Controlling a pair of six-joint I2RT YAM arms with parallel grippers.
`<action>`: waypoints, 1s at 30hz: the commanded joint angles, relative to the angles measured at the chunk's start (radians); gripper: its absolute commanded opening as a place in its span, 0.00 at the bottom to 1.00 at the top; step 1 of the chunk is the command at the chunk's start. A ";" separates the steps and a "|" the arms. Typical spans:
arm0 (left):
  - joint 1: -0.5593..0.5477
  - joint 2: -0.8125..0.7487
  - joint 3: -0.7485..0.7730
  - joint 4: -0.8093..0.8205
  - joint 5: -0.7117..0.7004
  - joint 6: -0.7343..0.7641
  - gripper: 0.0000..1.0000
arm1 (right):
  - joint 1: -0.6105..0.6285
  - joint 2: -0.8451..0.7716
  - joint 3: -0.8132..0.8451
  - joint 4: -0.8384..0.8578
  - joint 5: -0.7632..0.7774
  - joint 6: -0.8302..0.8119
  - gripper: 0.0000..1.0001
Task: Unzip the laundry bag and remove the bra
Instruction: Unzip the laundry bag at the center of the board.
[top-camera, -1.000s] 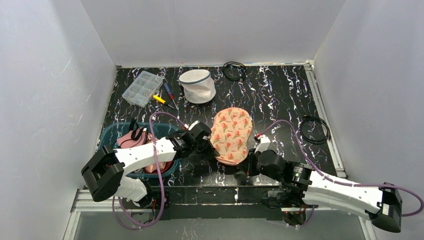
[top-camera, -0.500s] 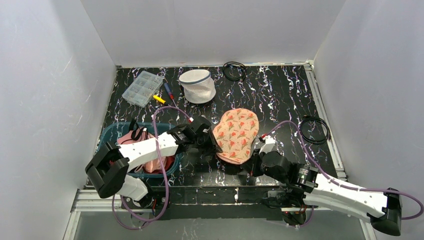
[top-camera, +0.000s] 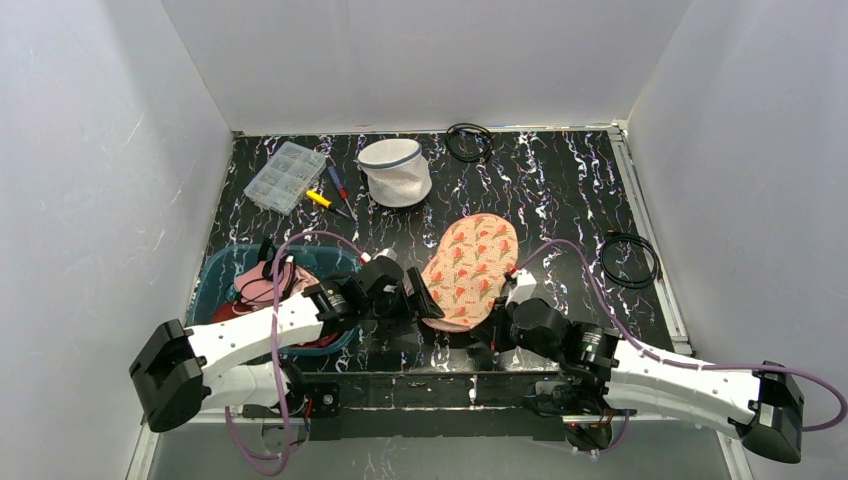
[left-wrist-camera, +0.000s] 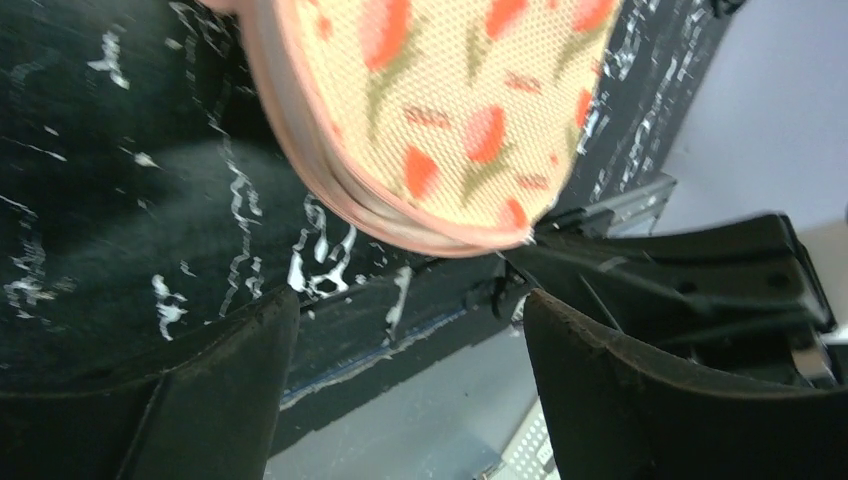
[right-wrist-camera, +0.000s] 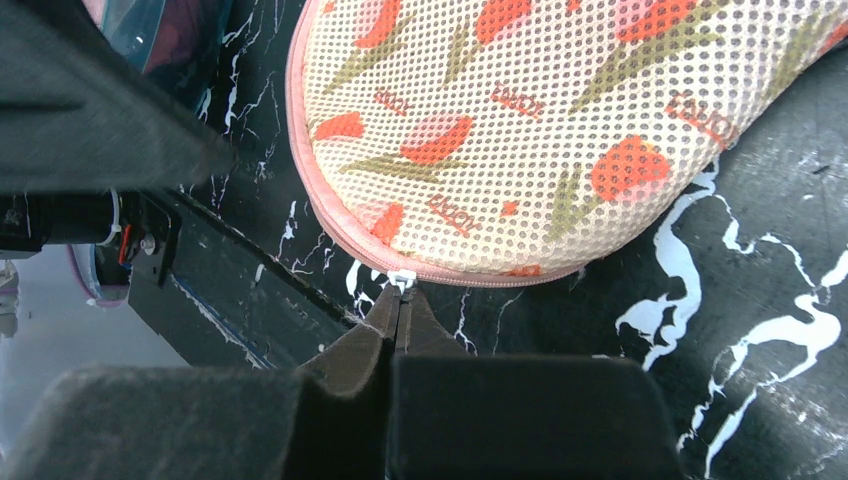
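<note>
Lab booth (plain white walls (top-camera: 420, 60))

Floral mesh laundry bag (top-camera: 468, 268), pink zipper rim, lying front-centre

Black tabletop (top-camera: 560, 190), white marbled streaks, walled on three sides.

Far left: clear compartment box (top-camera: 285, 176). Just beside it, two screwdrivers, one yellow-handled (top-camera: 320, 198), one blue-handled (top-camera: 337, 178). Next along, white mesh drum bag (top-camera: 397, 175), blue-grey rim.

Far edge: black cable coil (top-camera: 468, 141). Right edge: second black coil (top-camera: 629, 260).

Near centre: floral mesh laundry bag (top-camera: 470, 265), near edge held up by the right gripper, pink zipper edge. Near left: teal basin (top-camera: 212, 283) holding pink cloth.
</note>
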 joint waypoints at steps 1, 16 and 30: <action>-0.072 -0.029 0.012 -0.038 -0.086 -0.087 0.81 | 0.000 0.059 0.016 0.135 -0.025 -0.016 0.01; -0.102 0.239 0.166 -0.041 -0.163 -0.143 0.78 | 0.000 0.115 0.065 0.173 -0.081 -0.039 0.01; -0.072 0.214 0.142 -0.060 -0.212 -0.167 0.22 | 0.001 0.054 0.053 0.103 -0.056 -0.047 0.01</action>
